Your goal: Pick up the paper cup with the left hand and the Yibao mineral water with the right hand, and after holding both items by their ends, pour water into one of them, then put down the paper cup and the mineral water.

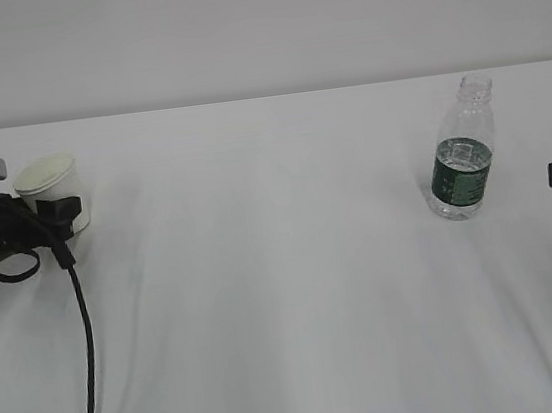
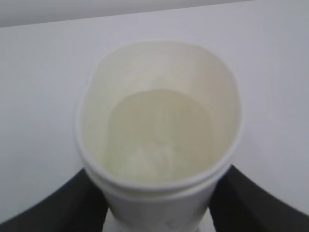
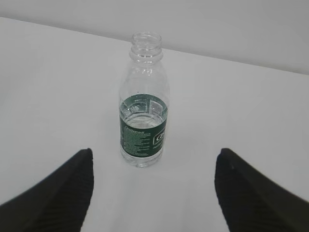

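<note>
While the left hand (image 1: pixel 56 215) clasps the paper cup (image 1: pixel 50 184) near the table's (image 1: pixel 287 296) left edge, the right hand (image 3: pixel 153 193), fingers wide and empty, should advance squarely onto the Yibao mineral water (image 3: pixel 144 121), upright toward the right edge.

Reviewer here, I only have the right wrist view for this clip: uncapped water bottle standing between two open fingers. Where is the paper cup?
Observer: The paper cup is at the far left of the table, between the fingers of the left gripper.
Operator: Is it squeezed?
Observer: In the left wrist view its rim looks pressed out of round, with a dark finger at each side.
Operator: How close is my gripper to the bottle?
Observer: From the exterior view the right gripper is apart from the bottle, only its tip showing at the right edge.
</note>
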Available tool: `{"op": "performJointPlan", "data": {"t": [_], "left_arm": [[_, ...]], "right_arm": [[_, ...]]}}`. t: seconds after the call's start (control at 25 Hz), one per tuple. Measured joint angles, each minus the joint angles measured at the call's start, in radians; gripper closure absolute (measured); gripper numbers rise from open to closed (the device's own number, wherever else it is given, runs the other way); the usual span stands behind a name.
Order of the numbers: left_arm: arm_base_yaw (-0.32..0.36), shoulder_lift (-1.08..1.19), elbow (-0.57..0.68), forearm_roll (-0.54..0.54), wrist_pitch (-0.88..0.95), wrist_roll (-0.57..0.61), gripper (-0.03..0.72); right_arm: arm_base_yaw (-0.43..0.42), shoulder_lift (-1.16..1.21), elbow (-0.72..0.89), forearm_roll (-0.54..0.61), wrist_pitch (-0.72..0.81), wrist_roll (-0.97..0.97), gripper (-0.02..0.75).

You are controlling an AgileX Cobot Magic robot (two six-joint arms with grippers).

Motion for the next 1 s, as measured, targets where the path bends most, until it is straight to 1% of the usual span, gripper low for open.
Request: {"op": "performJointPlan", "data": {"t": [0.48, 0.88, 1.0], "left_arm": [[0.001, 0.057, -0.004, -0.011, -0.098, 0.008, 0.26], [0.004, 0.075, -0.008, -0.011, -0.123, 0.01, 0.26], [0.005, 0.075, -0.008, 0.008, -0.125, 0.012, 0.25]], "right_arm": [[0.0, 0.0, 0.0, -0.007, 0.006, 0.0, 0.146], [0.0, 0.0, 0.0, -0.011, 0.013, 0.0, 0.146], [0.0, 0.0, 0.0, -0.011, 0.013, 0.0, 0.146]]}}
